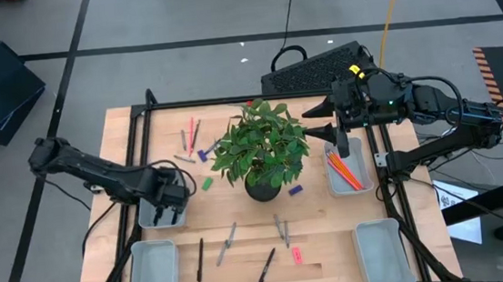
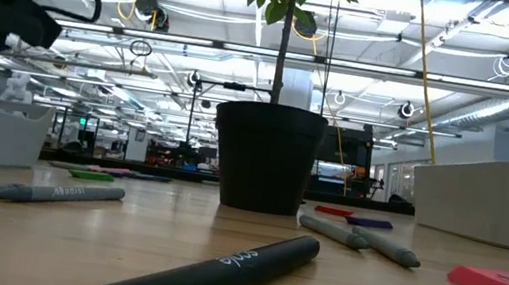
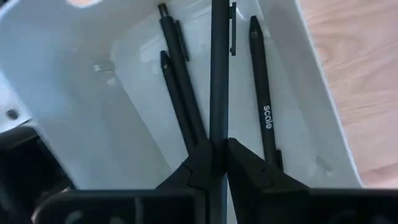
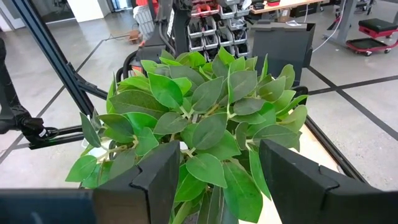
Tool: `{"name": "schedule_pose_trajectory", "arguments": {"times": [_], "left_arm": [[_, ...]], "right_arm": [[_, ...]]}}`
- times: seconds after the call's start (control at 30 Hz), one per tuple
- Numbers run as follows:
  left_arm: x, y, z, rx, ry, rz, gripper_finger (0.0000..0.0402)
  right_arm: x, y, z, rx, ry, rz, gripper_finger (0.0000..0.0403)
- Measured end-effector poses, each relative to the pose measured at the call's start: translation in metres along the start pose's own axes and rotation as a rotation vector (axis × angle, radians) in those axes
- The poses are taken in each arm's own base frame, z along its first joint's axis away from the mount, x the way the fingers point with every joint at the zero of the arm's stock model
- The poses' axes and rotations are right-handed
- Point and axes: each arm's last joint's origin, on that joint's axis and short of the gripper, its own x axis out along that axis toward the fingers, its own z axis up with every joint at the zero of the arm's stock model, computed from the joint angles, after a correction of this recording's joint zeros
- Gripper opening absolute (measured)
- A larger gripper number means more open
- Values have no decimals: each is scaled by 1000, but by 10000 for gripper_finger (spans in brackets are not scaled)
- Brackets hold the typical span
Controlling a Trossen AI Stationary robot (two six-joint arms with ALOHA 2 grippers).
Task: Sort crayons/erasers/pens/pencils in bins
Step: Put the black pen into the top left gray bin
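Four pale bins sit on the desk [image 1: 239, 210]: one at the left middle [image 1: 148, 214], one at the right middle [image 1: 346, 174], one at the near left corner [image 1: 151, 273] and one at the near right corner [image 1: 378, 253]. A potted plant [image 1: 261, 149] stands in the centre.

The left end effector [image 1: 168, 205] hangs over the left middle bin, its fingers [image 3: 193, 168] clamped on a black pen [image 3: 219, 81] that points into the bin. Three more black pens [image 3: 180, 81] lie inside that bin in the left wrist view, so four are there counting the held one.

The right end effector [image 1: 335, 132] sits beside the plant's foliage, above the far end of the right middle bin, with its fingers [image 4: 155, 171] spread apart. That bin holds a bundle of orange pencils [image 1: 343, 169]; their number cannot be told.

Loose on the desk, two black pens [image 1: 264, 268] lie near the front edge, with four grey sticks [image 1: 227, 242] between them and the pot. One pink-red eraser [image 1: 296, 256] lies near the front, one purple-blue eraser [image 1: 295, 190] beside the pot, and one green eraser [image 1: 207, 184] left of the plant. More sticks [image 1: 191, 137], including a red pencil, lie scattered behind and left of the plant.
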Motion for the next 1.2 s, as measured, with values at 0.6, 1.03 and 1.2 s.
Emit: {"name": "schedule_pose_trajectory", "arguments": {"times": [0.6, 1.03, 1.2], "left_arm": [[-18, 1, -1, 78, 286, -119, 175], [-118, -11, 13, -182, 165, -494, 177], [-147, -15, 17, -406, 204, -649, 177]], "right_arm": [[0, 0, 0, 0, 0, 0, 212], [0, 0, 0, 0, -3, 1, 212], [0, 0, 0, 0, -3, 0, 212]]}}
